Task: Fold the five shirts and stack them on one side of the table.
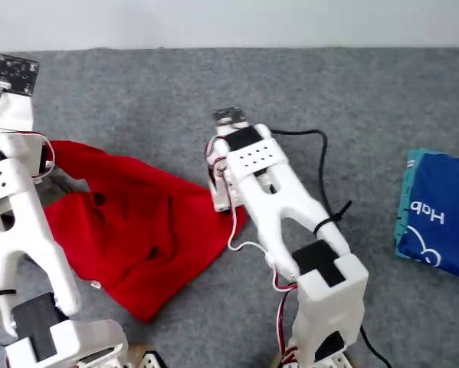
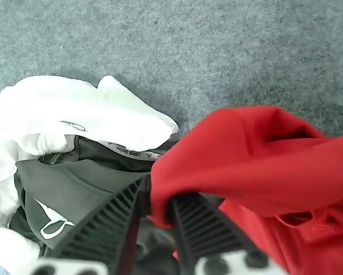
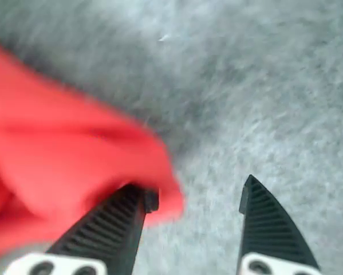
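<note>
My left gripper [image 2: 160, 197] is clamping a bunched fold of the red shirt [image 2: 263, 160]. My right gripper [image 3: 197, 192] is standing with its jaws apart, one finger just beside the shirt's edge and nothing between them. I am judging the left hold as thin: only a small gather is sitting in the grip, so a firm pull could be slipping it free. On the right, closing from here may be catching only the table [image 3: 263, 86], since the hem is lying off to one side of the gap. A white shirt [image 2: 74, 114] and a dark shirt [image 2: 62, 183] are lying heaped just beside my left grip, and dragging could be snagging them. The red shirt is lying crumpled and unfolded between my two arms, soft and creased, well apart from the folded blue shirt [image 1: 440, 215] at the table's edge.
</note>
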`<move>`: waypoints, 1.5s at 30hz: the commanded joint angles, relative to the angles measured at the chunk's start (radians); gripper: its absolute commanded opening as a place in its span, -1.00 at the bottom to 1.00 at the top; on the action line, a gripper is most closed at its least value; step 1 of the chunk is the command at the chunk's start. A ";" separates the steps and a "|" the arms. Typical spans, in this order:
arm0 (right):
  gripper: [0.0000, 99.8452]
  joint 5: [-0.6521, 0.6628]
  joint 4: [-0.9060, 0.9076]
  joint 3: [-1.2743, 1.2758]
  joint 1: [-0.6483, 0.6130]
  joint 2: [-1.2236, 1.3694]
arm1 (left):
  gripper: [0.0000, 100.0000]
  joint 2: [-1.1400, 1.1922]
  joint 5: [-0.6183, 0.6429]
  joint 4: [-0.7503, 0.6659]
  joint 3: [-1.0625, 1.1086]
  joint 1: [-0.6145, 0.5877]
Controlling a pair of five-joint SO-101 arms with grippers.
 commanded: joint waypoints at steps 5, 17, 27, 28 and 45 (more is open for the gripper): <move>-0.53 0.078 0.071 -0.112 -0.139 -0.110 | -0.97 -0.018 -0.008 -0.021 -0.012 -0.003; -0.53 0.071 0.038 -0.114 -0.277 0.053 | -0.97 -0.018 -0.008 -0.021 -0.012 -0.003; -0.53 0.081 -0.062 -0.117 -0.277 0.162 | -0.97 -0.014 -0.008 -0.021 -0.012 -0.003; -0.53 0.095 -0.065 -0.126 -0.277 0.166 | -0.97 -0.014 -0.008 -0.021 -0.012 -0.003; -0.81 0.153 -0.074 -0.146 -0.220 0.239 | -0.97 -0.009 -0.008 -0.021 -0.007 -0.005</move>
